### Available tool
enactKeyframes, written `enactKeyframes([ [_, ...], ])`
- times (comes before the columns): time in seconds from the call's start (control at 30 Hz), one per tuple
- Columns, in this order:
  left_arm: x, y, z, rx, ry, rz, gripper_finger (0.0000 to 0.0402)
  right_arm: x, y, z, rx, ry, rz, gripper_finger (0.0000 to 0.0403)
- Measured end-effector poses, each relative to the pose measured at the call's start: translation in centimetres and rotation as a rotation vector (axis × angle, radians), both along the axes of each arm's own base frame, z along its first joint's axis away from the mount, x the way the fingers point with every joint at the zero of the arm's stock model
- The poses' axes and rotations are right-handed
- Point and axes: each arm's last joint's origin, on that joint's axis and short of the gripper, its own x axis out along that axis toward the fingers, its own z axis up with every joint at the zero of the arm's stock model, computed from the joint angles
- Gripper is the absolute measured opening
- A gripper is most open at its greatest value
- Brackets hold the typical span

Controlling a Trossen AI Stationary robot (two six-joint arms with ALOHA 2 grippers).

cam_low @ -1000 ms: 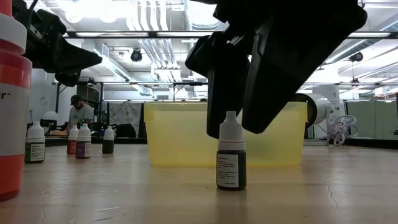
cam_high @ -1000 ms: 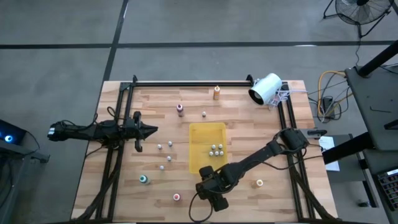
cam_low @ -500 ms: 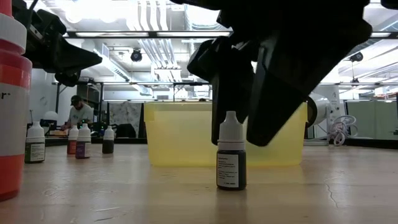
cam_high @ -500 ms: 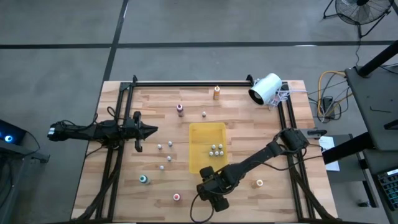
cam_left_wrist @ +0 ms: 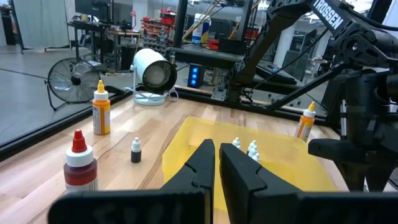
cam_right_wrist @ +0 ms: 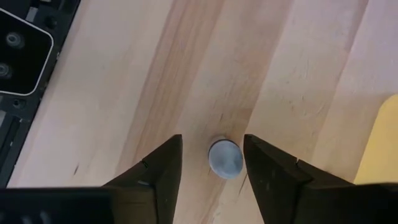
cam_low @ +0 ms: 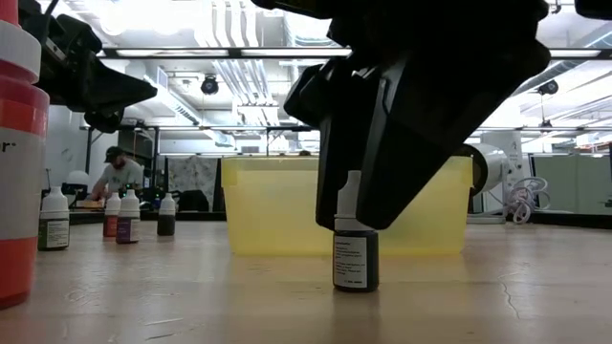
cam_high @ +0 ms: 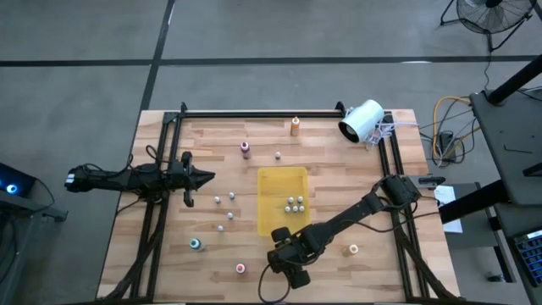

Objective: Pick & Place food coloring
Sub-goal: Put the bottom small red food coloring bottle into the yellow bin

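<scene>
Two arms worked over the wooden table point(cam_high: 339, 178). The right gripper point(cam_right_wrist: 212, 171) hung at the near edge, just in front of the yellow tray point(cam_high: 282, 182), its fingers point(cam_right_wrist: 158, 171) straddling a small dark bottle point(cam_low: 355, 258) with a whitish cap. In the right wrist view a gap showed on either side of the cap, so the fingers stood apart and had not gripped it. In the low view the gripper covered the bottle's top while the bottle stood upright on the wood.

Five small bottles point(cam_high: 294, 203) stood clustered inside the tray. Others stood scattered on the table: an orange-topped bottle point(cam_high: 295, 125) near the far rail, a maroon-topped bottle point(cam_high: 246, 149) left of it, a teal-topped bottle point(cam_high: 196, 244) and a pink-topped bottle point(cam_high: 240, 268) near the front left, and several small whitish ones point(cam_high: 225, 200) between the tray and the left arm.

The left gripper point(cam_left_wrist: 215, 163) waited above the table's left side, fingers pressed together and holding nothing. A white cylinder point(cam_high: 362, 120) lay at the far right corner.
</scene>
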Motion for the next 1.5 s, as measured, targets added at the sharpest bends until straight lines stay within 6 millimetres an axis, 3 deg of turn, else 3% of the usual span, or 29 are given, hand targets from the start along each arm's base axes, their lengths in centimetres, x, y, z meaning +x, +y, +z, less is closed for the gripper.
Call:
enactKeyframes([
  [0.6,0.0,0.0,0.0,0.000,0.000,0.000,0.0000,0.0,0.0,0.3,-0.002,-0.004,0.010,0.0050],
  [0.83,0.0,0.0,0.0,0.000,0.000,0.000,0.0000,-0.2,-0.2,4.2,0.005,-0.040,0.013,0.0055],
  [1.17,0.0,0.0,0.0,0.000,0.000,0.000,0.0000,-1.0,-1.3,10.7,-0.167,-0.090,-0.013,0.0055],
  [1.5,0.0,0.0,0.0,0.000,0.000,0.000,0.0000,-3.4,-3.5,11.7,-0.230,-0.073,-0.099,0.0054],
])
